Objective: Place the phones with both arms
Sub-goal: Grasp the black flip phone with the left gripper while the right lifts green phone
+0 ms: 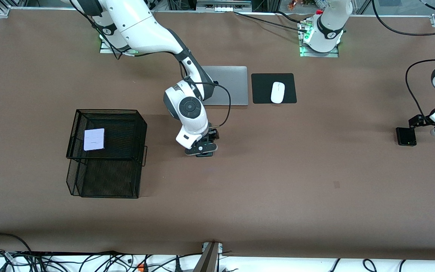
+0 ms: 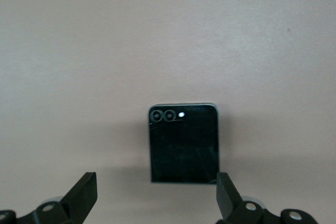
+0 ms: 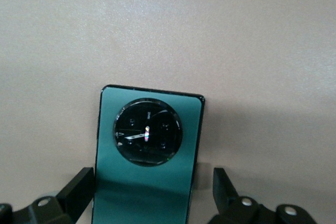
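The long dark green phone with its round camera ring lies flat on the brown table. My right gripper is open and low over it, one finger on each side of its body. In the front view my right gripper hides this phone near the table's middle. The small black phone lies flat just ahead of my open left gripper, whose fingers do not touch it. In the front view it lies beside my left gripper at the left arm's end. The pale lilac-white phone lies on the black mesh basket.
A closed silver laptop lies farther from the front camera than my right gripper. Beside it a white mouse sits on a black mouse pad. The mesh basket stands toward the right arm's end.
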